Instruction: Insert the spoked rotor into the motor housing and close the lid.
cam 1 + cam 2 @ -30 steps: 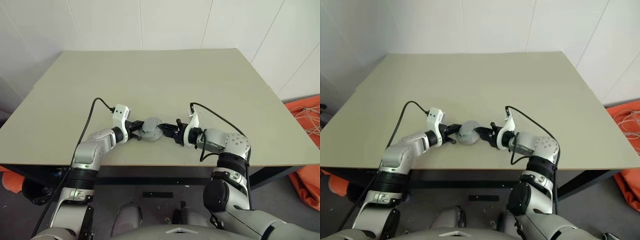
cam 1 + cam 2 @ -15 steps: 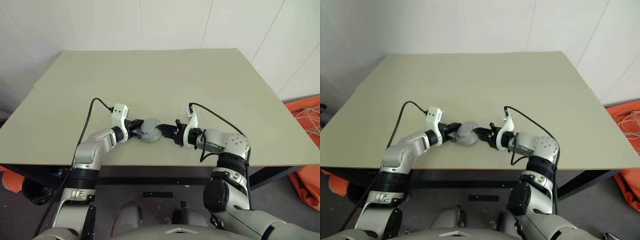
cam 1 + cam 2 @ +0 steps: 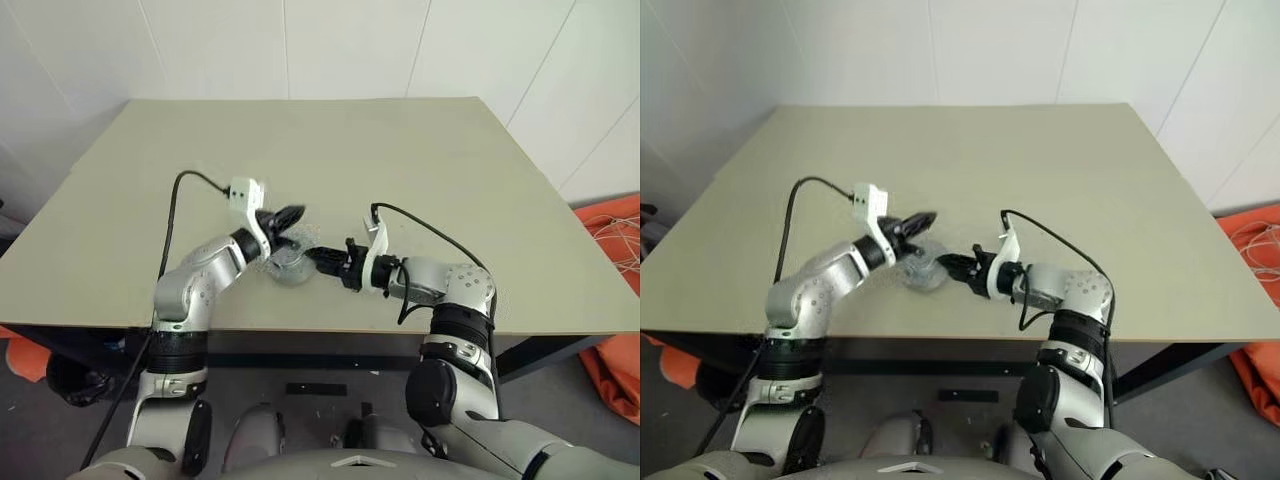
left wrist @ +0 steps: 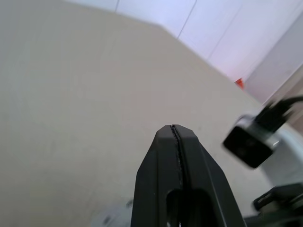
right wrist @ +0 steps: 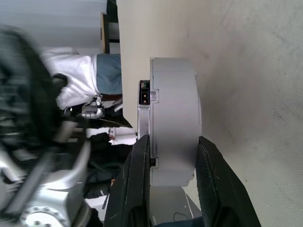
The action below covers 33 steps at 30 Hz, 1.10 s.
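Since a second ago, your left hand (image 3: 296, 213) has lifted clear of the motor housing (image 3: 291, 262) and hangs above it, clenched on nothing. Your right hand (image 5: 172, 156) grasps the housing's rim, holding it at the bench (image 3: 420, 170) front. If that edge grip slackens, the housing could tip or slide off.

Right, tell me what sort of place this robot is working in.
Probably a robotics lab or test room: a plain beige table set against bare white panelled walls, with a heap of orange netting on the floor to the robot's right.
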### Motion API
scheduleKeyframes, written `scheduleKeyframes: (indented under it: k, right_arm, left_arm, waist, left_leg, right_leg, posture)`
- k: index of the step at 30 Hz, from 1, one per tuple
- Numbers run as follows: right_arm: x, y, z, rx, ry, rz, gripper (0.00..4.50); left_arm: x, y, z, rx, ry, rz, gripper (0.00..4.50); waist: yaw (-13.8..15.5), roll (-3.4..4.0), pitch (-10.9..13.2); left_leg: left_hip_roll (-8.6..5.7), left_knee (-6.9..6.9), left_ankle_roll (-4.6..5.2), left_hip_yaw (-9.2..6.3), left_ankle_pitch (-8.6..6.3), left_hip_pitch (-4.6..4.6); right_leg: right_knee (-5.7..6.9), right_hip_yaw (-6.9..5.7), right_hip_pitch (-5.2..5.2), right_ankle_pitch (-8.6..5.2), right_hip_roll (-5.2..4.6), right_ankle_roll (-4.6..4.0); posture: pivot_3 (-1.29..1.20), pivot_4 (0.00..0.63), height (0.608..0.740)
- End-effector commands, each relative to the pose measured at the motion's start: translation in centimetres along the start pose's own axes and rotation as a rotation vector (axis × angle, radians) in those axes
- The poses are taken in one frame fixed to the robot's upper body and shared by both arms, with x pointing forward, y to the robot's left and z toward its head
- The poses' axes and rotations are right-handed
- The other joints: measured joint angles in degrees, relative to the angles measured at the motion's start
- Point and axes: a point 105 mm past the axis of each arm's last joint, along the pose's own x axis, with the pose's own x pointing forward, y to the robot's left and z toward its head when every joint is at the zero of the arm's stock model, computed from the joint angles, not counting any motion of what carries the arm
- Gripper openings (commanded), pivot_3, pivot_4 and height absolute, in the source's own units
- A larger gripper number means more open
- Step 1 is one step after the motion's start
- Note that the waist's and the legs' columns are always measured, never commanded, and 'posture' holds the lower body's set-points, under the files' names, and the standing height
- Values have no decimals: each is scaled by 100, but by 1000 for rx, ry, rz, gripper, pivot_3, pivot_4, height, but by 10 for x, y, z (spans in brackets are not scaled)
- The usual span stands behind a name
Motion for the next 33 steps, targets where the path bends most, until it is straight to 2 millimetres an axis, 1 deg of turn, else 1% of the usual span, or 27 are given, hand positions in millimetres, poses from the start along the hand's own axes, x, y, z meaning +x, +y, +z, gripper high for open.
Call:
scheduleKeyframes:
  k: [1,4,6,8,11,13,14,15,17,20,23,26,27,33]
  right_arm:
    - [12,34,1,-34,-9,137,1091]
    - [11,30,3,-32,-20,123,1091]
    - [10,28,7,-29,-35,117,1091]
    - [9,29,13,-28,-53,120,1091]
    - [8,39,23,-36,-86,150,1091]
    - [8,49,30,-49,-103,176,1091]
    - [8,52,32,-55,-107,184,1091]
    - [8,54,33,-59,-108,187,1091]
    - [8,55,34,-61,-108,186,1091]
    - [8,55,33,-68,-101,184,1091]
    - [9,59,32,-75,-95,197,1091]
    - [9,67,31,-88,-91,217,1091]
    - [9,69,32,-91,-93,222,1091]
    - [9,77,34,-98,-102,240,1091]
  left_arm:
    - [-17,-9,35,-3,-137,-29,0]
    - [-33,-14,46,-40,-200,-43,0]
    - [-47,-12,48,-116,-242,-33,0]
    - [-59,-7,39,-199,-248,-3,0]
    - [-75,2,15,-393,-242,60,0]
    - [-86,4,-7,-527,-233,105,0]
    - [-90,3,-14,-578,-238,121,0]
    - [-94,3,-18,-632,-259,135,0]
    - [-99,3,-20,-683,-283,153,0]
    - [-106,12,-28,-713,-296,244,0]
    - [-111,17,-33,-736,-301,273,0]
    - [-112,18,-33,-784,-326,267,586]
    - [-113,17,-34,-797,-329,257,855]
    - [-116,17,-45,-852,-299,260,2780]
  waist:
    - [-16,0,0]
    - [-7,0,0]
    - [-5,1,0]
    - [-2,1,0]
    - [-2,0,1]
    - [-4,-2,2]
    - [-5,-4,3]
    - [-5,-7,4]
    - [11,-14,7]
    - [19,-16,7]
    - [1,-16,7]
    - [0,-17,7]
    - [-1,-17,7]
    - [-3,-17,7]
  left_leg:
    - [3,-1,0,2,0,-5]
    - [12,-1,0,3,0,-4]
    - [15,0,0,2,0,-4]
    - [16,0,0,1,0,-4]
    - [15,2,1,1,-1,-4]
    - [16,6,1,1,-1,-4]
    - [17,8,1,1,-1,-6]
    - [19,9,1,1,-1,-6]
    - [26,9,1,0,-1,-3]
    - [40,9,-1,-7,-1,6]
    - [41,9,-2,-6,-1,4]
    - [41,9,-2,-6,0,2]
    - [41,9,-2,-6,0,2]
    - [41,9,-4,-6,0,4]
  right_leg:
    - [3,0,3,-2,1,-4]
    - [4,-6,4,-6,10,-10]
    - [4,-6,5,-6,14,-11]
    - [3,-6,5,-6,15,-11]
    - [3,-5,9,-7,16,-11]
    - [2,-5,8,-6,17,-10]
    - [3,-5,8,-6,19,-10]
    - [1,-4,9,-6,22,-10]
    - [0,-3,15,-7,31,-10]
    - [-5,-3,29,-11,53,-6]
    - [-6,-1,26,-10,54,40]
    - [-6,0,22,-12,56,47]
    - [-5,0,21,-11,57,49]
    - [-5,1,23,-16,58,61]
  posture:
    - [0,0,740]
    - [0,0,740]
    - [0,0,740]
    - [0,0,740]
    - [0,0,740]
    - [0,0,740]
    - [0,0,740]
    - [0,0,740]
    - [0,0,740]
    - [0,0,740]
    - [0,0,740]
    - [0,0,740]
    - [0,0,740]
    - [0,0,740]
